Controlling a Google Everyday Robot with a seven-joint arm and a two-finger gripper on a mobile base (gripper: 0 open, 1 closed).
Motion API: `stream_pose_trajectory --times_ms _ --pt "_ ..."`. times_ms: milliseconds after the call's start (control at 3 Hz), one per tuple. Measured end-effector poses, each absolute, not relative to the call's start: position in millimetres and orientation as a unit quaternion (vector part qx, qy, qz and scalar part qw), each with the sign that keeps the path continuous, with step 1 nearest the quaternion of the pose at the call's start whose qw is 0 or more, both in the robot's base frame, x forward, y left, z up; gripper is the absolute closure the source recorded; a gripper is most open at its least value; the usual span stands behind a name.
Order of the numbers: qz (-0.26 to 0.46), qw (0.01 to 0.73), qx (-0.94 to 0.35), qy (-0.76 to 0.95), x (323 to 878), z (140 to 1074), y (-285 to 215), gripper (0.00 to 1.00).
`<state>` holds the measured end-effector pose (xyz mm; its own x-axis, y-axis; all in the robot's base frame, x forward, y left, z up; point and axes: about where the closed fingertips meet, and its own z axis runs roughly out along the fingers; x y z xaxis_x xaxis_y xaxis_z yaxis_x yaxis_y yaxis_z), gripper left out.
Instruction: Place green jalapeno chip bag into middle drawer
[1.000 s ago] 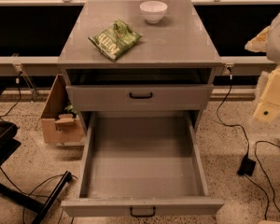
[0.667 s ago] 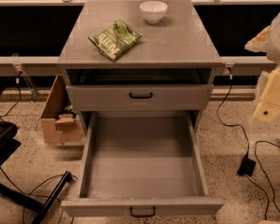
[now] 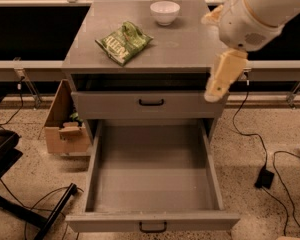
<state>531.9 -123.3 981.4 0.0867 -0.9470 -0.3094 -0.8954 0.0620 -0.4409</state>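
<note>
The green jalapeno chip bag (image 3: 124, 42) is a small crinkled foil pack, dark green with white lettering and a pale strip along one end. It lies flat and turned at an angle on the left part of the grey desk (image 3: 185, 46). A white bowl (image 3: 164, 12) stands behind it to the right, apart from it.

The tool (image 3: 222, 75) hangs at the desk's right front corner on the end of the white arm (image 3: 257, 11), a pale cream piece pointing down over the edge. It is fully open, and it holds nothing that shows. The bag sits well apart from it, off to its left and untouched.

Below, the middle drawer (image 3: 152, 176) is pulled fully out — the top drawer (image 3: 151, 104) above it is shut.
</note>
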Motion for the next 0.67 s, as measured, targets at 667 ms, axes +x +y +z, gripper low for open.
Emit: stream_pose_trajectory --times_ms 667 --pt "-0.12 0.337 -0.731 0.581 623 1008 -16 0.0"
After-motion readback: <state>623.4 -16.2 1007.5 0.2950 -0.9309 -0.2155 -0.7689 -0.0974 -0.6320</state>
